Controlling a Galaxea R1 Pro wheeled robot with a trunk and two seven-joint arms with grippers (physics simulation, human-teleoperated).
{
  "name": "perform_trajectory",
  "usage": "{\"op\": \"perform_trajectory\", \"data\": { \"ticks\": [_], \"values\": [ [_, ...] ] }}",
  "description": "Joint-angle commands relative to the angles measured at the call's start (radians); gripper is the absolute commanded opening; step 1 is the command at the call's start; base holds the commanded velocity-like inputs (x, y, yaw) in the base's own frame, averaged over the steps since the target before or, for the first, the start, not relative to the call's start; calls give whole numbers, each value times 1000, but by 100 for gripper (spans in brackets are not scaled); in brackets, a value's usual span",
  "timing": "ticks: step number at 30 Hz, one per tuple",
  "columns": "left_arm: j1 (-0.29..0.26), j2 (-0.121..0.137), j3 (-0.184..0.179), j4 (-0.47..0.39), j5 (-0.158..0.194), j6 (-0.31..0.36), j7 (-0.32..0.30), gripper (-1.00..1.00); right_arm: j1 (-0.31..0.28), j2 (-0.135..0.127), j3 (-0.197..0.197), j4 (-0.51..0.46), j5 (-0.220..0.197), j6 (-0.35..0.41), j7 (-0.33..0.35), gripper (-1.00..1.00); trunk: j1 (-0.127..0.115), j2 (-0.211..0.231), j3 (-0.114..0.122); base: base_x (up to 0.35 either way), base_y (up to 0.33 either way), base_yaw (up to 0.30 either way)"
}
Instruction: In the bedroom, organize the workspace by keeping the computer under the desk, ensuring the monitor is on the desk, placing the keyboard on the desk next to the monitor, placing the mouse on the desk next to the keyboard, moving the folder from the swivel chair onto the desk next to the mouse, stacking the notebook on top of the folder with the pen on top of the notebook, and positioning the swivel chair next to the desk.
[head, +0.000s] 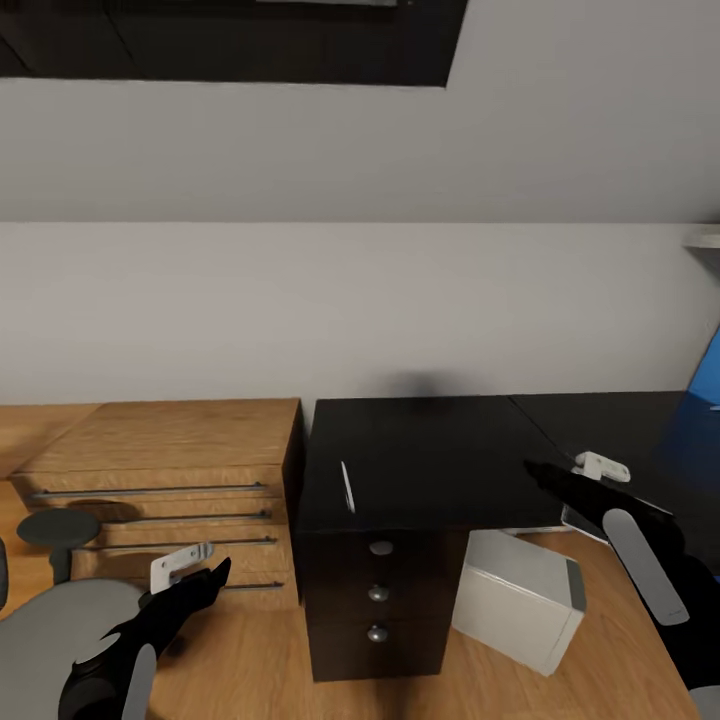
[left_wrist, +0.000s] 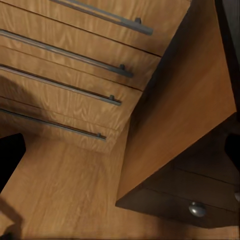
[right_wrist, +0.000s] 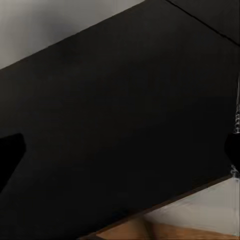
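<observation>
A pale wall (head: 360, 310) is seen behind a glossy black desk (head: 440, 440), beside a wooden dresser (head: 160, 440) on wood flooring. The grey computer (head: 520, 600) is set under the desk. A thin pen (head: 347, 487) lies on top, its length running front to back. Jaw states of both grippers cannot be told.

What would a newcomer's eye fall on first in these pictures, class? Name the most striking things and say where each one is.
The glossy black desk fills the middle of the head view, with a thin pale pen lying on its top near the front edge. To its left stands a light wooden dresser with long bar handles. Low on the floor to the right of the desk's knobbed drawers sits the light-grey computer.
</observation>
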Motion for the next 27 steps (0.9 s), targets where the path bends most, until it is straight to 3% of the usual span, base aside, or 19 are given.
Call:
{"op": "perform_trajectory", "data": {
  "ticks": [1, 15, 23, 24, 27],
  "values": [
    [-1, -1, 3, -1, 5, 6, -4, 100, -1, 0, 1, -2, -12, 3, -9, 100, -1, -1, -1, -286, 191, -287],
    [-1, -1, 4, -2, 6, 6, -4, 100, 1, 8, 3, 2, -17, 0, -9, 100, -1, -1, -3, -301, 133, -291],
    [-1, -2, 3, -2, 6, 6, -3, 100, 1, 72, 0, 2, -11, -2, -9, 100, -1, -1, -7, -317, 21, -152],
    [-1, -2, 2, -6, 6, 6, -3, 100, 1, 103, 4, 24, -7, -14, -7, 100, -1, -1, -7, -100, 2, -18],
    [-1, -2, 2, -8, 6, 6, -4, 100, 1, 121, 5, 39, -5, -35, -7, 100, -1, -1, -7, -65, 2, -12]
  ]
}}
